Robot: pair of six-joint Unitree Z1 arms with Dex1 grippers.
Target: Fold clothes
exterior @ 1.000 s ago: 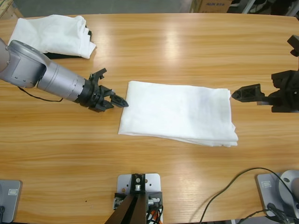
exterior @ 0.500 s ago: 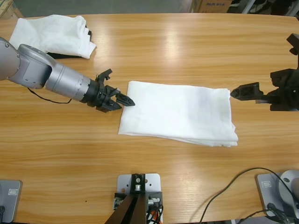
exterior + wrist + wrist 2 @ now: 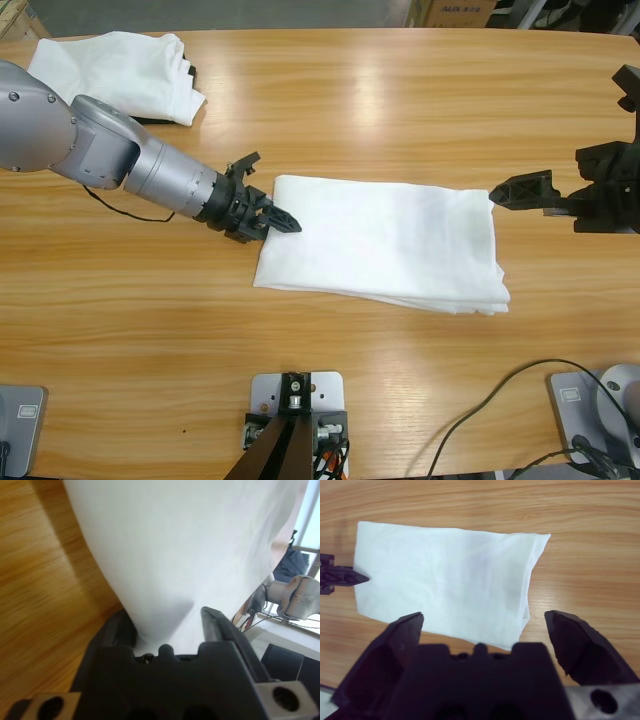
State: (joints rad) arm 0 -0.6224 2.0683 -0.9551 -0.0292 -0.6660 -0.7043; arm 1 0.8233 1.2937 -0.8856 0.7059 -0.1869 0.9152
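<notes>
Upper left of the high view, a second white garment (image 3: 115, 73) lies bunched on my worktop (image 3: 350, 90), with a sliver of black cloth (image 3: 135, 119) peeking out beneath it, well apart from the action. A black cable (image 3: 500, 400) loops across the lower right. Nothing stands between my arms and the work.

The white T-shirt (image 3: 385, 243) sits mid-frame, folded into a long rectangle, smooth on top, with layered edges showing along its lower right side.

My left end effector (image 3: 272, 219) is at the shirt's left edge, tips over the fabric; in the left wrist view the cloth (image 3: 170, 555) runs right down between my jaws, which are closed on it. My right end effector (image 3: 520, 190) hangs just beside the shirt's upper right corner, not touching, jaws spread wide; its wrist view looks down on the whole folded shirt (image 3: 445, 585).
</notes>
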